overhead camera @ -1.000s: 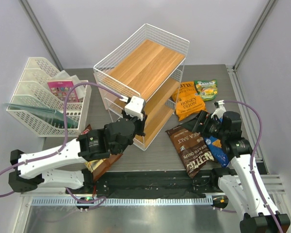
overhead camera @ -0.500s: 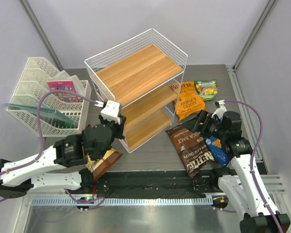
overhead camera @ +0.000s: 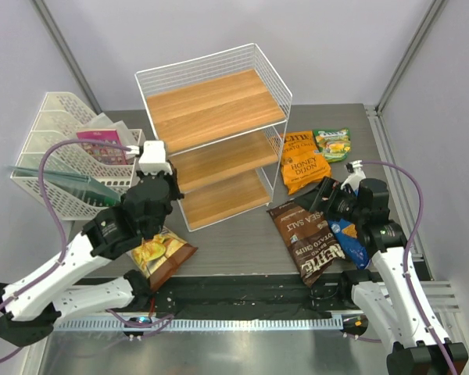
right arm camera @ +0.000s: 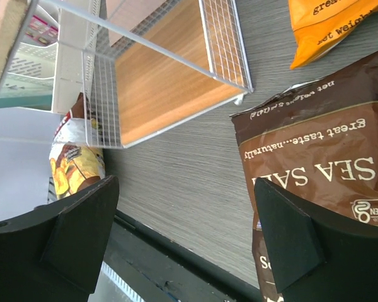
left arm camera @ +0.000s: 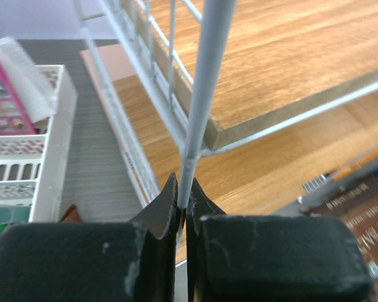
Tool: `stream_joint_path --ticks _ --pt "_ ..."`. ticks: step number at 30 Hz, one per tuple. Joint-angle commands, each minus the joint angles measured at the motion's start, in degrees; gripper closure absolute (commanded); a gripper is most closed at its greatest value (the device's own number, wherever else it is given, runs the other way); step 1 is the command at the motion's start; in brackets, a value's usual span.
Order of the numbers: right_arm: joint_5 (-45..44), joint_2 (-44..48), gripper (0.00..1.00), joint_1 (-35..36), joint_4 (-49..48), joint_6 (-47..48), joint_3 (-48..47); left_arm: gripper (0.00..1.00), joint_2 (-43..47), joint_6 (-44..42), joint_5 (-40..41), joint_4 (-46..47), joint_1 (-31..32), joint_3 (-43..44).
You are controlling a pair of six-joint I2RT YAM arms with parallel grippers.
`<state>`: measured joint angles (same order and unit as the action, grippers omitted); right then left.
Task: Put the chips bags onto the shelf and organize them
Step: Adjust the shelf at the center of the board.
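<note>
Since people keep asking what both my arms are up to: my left gripper (left arm camera: 183,202) is clamped tight on one thin white wire post of the shelf (overhead camera: 219,144). It's the corner post on the shelf's near-left side, and from the wrist cam I've got it pinched just below the edge of the top board, with the next board down visible behind it. No bag in that hand, just wire.

My right gripper (right arm camera: 189,236) is spread wide with nothing between the fingers. It hovers over the top end of the dark brown Sea Salt bag (overhead camera: 307,234), which lies flat on the table (overhead camera: 234,250) just right of the shelf.

The shelf itself stands upright mid-table, and all three wooden boards are bare.

The bags are all on the table:
- the orange Honey Dijon bag (overhead camera: 305,166) is beyond the Sea Salt one, close to the shelf's right side
- the small green-yellow bag (overhead camera: 332,144) is just beside the orange one, further right
- the blue Doritos bag (overhead camera: 349,242) is mostly hidden under my right arm
- the brown-white bag (overhead camera: 166,254) is near the front edge, by my left arm

Off to the left there's a white file tray (overhead camera: 62,168) with a pink packet (overhead camera: 102,145) in it.
</note>
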<state>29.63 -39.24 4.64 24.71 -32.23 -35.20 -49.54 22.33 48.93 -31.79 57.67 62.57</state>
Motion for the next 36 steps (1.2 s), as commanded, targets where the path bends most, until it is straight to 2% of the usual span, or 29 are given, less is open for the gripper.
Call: stream_joint_path --ticks 1,5,10,14,17,21,22,23,24,27,28,29,30,31,36 --pt "-1.59 0.92 0.06 0.10 1.13 3.13 -3.20 1.00 -6.87 4.92 -4.28 2.08 -5.28 -0.43" --pt "-2.91 2.33 0.06 0.10 2.54 4.10 -3.82 1.00 -9.96 5.71 -6.39 1.21 -8.45 1.77" --pt "-2.82 2.42 0.06 0.10 2.54 4.28 -3.21 1.00 -10.23 5.53 -6.39 1.03 -8.71 1.42" --pt "-4.93 1.45 0.04 0.10 2.10 5.24 -3.03 1.00 -8.47 3.17 -9.89 0.42 -8.71 -0.68" --pt "-6.07 0.05 0.03 0.10 -0.35 4.37 -2.60 1.00 -6.37 2.20 -11.48 -0.55 -8.71 -2.09" --pt "-6.77 -0.13 0.03 0.54 -11.14 3.57 0.74 1.00 -4.69 1.93 -9.65 -2.39 -8.71 -2.62" --pt "-8.17 -0.30 0.03 1.06 -12.30 3.66 1.70 0.91 -4.34 1.76 -9.12 -2.92 -8.71 -2.54" --pt "-10.27 -1.79 0.03 1.85 -13.53 4.36 1.89 0.51 -4.34 1.58 -8.85 -3.01 -8.71 -2.45" --pt "-11.68 -3.19 0.03 3.86 -14.24 4.71 1.80 0.40 -4.08 1.32 -8.50 -2.93 -8.80 -2.54" --pt "-17.46 -8.89 0.03 9.31 -15.38 6.82 0.31 0.39 -4.16 0.53 -8.58 -2.05 -9.24 -2.36" --pt "-20.98 -9.96 0.02 14.90 -16.09 7.44 -0.13 0.34 -4.34 0.52 -8.41 -1.96 -9.50 -2.36" --pt "-24.23 -11.37 0.02 17.22 -16.62 8.40 -0.48 0.28 -4.77 0.52 -8.50 -1.70 -9.68 -2.36" --pt "-28.79 -12.60 0.02 19.15 -17.49 8.76 -0.92 0.28 -4.95 0.61 -8.67 -1.61 -9.86 -2.19" --pt "-29.36 -15.22 0.02 21.00 -18.20 8.76 -1.71 0.28 -5.13 0.61 -8.85 -1.43 -9.94 -2.18" --pt "-36.12 -22.71 0.02 22.51 -22.06 10.95 -4.00 0.29 -5.57 0.17 -9.64 -1.17 -10.65 -1.83"
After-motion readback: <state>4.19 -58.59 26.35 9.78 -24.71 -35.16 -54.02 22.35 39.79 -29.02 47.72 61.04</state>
